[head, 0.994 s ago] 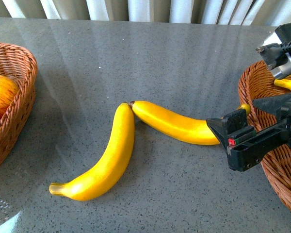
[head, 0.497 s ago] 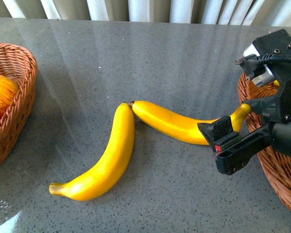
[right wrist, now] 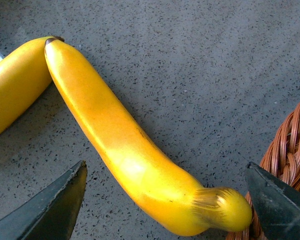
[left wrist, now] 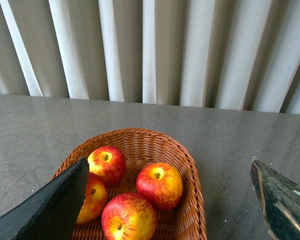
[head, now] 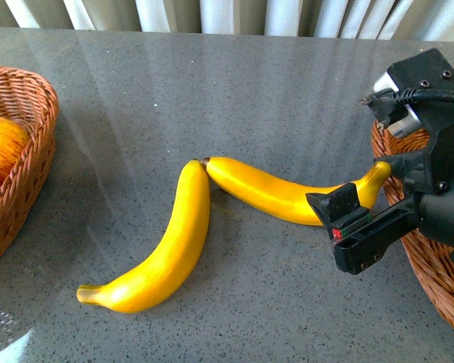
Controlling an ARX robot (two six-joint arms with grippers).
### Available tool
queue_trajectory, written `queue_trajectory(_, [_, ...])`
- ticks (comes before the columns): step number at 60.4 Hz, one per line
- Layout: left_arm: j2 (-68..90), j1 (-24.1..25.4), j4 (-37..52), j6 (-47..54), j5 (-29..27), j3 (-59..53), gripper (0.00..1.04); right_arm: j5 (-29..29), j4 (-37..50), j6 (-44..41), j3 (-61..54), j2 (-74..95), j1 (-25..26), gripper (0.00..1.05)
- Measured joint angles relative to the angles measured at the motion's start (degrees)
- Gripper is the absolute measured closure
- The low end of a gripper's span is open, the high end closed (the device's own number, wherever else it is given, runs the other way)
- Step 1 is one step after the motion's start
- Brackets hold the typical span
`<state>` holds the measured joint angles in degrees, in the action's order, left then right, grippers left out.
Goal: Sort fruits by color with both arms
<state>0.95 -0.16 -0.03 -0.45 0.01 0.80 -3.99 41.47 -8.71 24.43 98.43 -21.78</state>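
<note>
The right arm (head: 431,151) reaches in from the right. Its right gripper (right wrist: 165,167) is wide open, with a finger on each side of the banana (head: 272,193) lying on the table (head: 272,91). The arm hides part of the right basket (head: 431,265). The left gripper (left wrist: 168,162) hangs open above the apples (left wrist: 159,184).
</note>
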Motion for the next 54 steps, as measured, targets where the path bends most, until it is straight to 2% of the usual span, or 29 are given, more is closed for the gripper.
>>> queue_trajectory(19, [0.0, 0.0, 0.0, 0.0, 0.0, 0.0, 0.09, 0.4, 0.1, 0.0, 0.0, 0.2, -0.1, 0.50])
queue_trajectory(37, [0.0, 0.0, 0.0, 0.0, 0.0, 0.0, 0.09, 0.2, 0.1, 0.0, 0.0, 0.2, -0.1, 0.93])
queue_trajectory(41, [0.0, 0.0, 0.0, 0.0, 0.0, 0.0, 0.09, 0.1, 0.1, -0.1, 0.0, 0.3, -0.1, 0.97])
queue_trajectory(54, [0.0, 0.0, 0.0, 0.0, 0.0, 0.0, 0.09, 0.1, 0.2, -0.1, 0.0, 0.3, -0.1, 0.98])
